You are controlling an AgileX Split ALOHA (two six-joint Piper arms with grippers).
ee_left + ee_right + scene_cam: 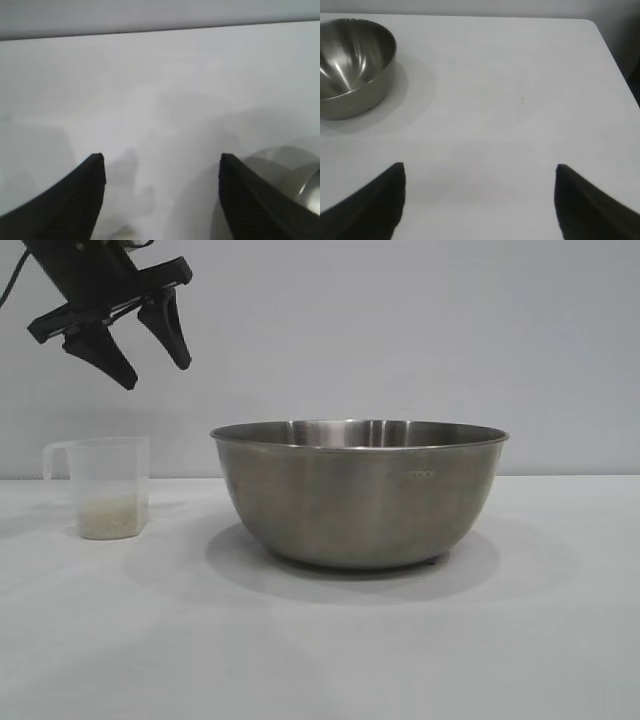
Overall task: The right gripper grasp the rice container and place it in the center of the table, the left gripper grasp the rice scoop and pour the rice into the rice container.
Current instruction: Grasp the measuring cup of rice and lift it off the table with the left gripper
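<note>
This looks like a robotics lab test bench: a plain matte white worktop [320, 660] against a bare pale wall [400, 330], with a black robot arm hanging in at about 10 o'clock and nothing homely around it.

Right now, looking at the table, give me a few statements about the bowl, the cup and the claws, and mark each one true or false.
1. The rice scoop stands upright on the table with rice in it. True.
2. The left gripper holds the scoop. False: it hangs open above it, empty.
3. The rice container is tipped on its side. False: it sits upright.
4. The right gripper is open over bare table, apart from the container. True.
</note>
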